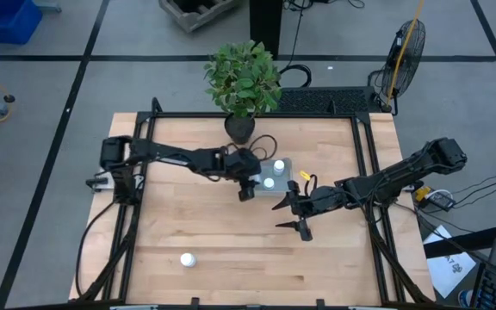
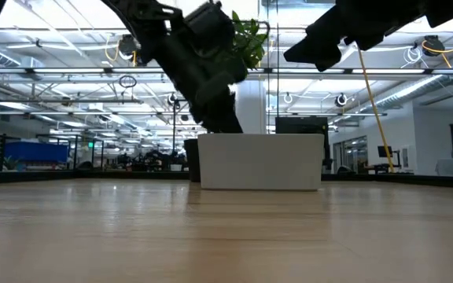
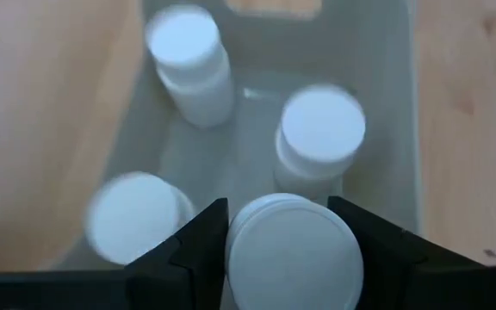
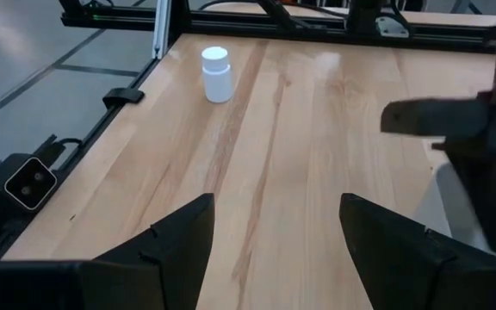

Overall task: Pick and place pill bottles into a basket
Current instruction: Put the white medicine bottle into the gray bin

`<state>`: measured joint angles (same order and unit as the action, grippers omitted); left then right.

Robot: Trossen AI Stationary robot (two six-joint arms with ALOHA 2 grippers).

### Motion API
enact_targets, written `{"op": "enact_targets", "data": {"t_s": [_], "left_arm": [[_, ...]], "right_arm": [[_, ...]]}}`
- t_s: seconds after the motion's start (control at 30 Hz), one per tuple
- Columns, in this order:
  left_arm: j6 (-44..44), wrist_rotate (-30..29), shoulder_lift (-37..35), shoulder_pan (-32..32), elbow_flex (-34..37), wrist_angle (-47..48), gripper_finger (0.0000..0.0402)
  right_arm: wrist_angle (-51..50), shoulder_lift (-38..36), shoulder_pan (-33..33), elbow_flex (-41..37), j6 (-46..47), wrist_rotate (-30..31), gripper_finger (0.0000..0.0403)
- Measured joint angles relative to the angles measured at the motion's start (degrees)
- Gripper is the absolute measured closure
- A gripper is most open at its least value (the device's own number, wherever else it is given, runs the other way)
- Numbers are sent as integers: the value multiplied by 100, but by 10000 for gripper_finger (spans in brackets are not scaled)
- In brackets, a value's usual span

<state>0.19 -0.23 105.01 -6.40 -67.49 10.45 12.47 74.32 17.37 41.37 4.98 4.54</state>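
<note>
The pale translucent basket (image 1: 284,191) sits at the table's middle, in front of the plant pot. In the left wrist view three white pill bottles (image 3: 186,52), (image 3: 321,129), (image 3: 136,215) stand upright on its floor (image 3: 248,129). My left gripper (image 3: 291,224) is over the basket's left part (image 1: 248,185), shut on a fourth pill bottle (image 3: 291,254). A fifth bottle (image 1: 187,259) stands upright on the table near the front left; it also shows in the right wrist view (image 4: 216,73). My right gripper (image 1: 298,217) hangs open and empty just right of the basket. My left gripper pinches the bottle between its two fingers (image 3: 198,234), one on each side of the white cap (image 3: 269,226). The fingers come from above, pointing down. The bottle is upright inside the basket's walls; whether it stands on the floor, I cannot tell.
A dark pot with a green plant (image 1: 243,82) stands just behind the basket. Black frame rails (image 1: 370,172) run along the table's sides. Bare wood lies across the table's front half (image 1: 257,258).
</note>
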Motion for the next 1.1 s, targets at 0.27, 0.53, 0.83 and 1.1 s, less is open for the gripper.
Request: {"op": "enact_targets", "data": {"t_s": [0.27,0.53,0.83,1.1], "left_arm": [[-6,126,343,-15,-43,-9,200],[-57,7,325,-13,-43,-33,193],[-188,9,322,-13,-43,-45,97],[-151,16,249,-13,-36,24,81]], "right_arm": [[67,0,0,-3,-10,8,161],[83,0,0,-3,-10,10,161],[83,0,-2,-5,-12,10,161],[79,0,-2,-7,-12,4,161]]}}
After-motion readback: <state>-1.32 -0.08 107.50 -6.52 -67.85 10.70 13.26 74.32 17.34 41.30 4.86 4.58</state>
